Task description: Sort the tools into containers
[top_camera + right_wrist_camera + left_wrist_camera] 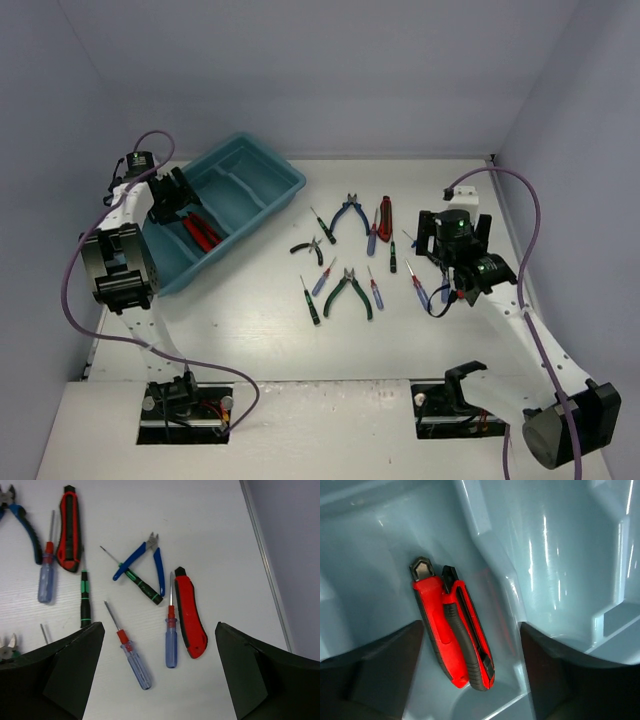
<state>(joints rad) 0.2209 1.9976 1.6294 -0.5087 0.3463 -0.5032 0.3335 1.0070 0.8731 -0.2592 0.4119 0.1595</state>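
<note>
tray (285, 182): far left of the table, divided compartments.
left gripper (172, 198): jaws spread above the tray, holding nothing.
right gripper (159, 680): jaws spread, hovering over the loose tools.
red cutters (452, 630): lying free in a tray compartment; drop-off looks done.
next: probably the loose cutter (190, 615); descend and straddle its handle.

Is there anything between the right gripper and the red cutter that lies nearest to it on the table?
Nothing visible covers it. The right gripper hangs open above the red cutter, which lies bare on the table. A blue-handled screwdriver lies close beside it, so a finger might catch that too.
</note>
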